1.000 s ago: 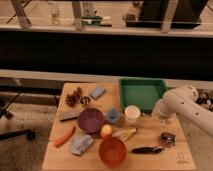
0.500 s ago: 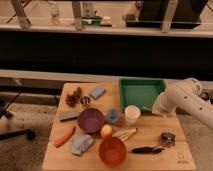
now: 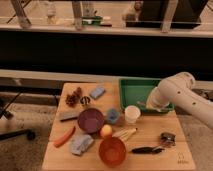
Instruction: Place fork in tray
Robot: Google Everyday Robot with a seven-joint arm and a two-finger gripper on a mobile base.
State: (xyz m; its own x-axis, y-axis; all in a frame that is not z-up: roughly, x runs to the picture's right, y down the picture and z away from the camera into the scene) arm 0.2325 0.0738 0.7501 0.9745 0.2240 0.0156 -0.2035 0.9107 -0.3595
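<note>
The green tray lies at the back right of the wooden table. My gripper hangs over the tray's front edge, at the end of the white arm that comes in from the right. It is shut, and a thin pale sliver, the fork, sticks out of it to the left, just above the white cup. The fork is small and partly hidden by the gripper.
On the table are a purple bowl, an orange bowl, a blue cup, a carrot, a pale yellow bunch, a black-handled utensil and a small metal piece. A blue sponge lies left of the tray.
The arm has risen a little and shifted slightly near the tray's front edge. The gripper has stayed shut.
</note>
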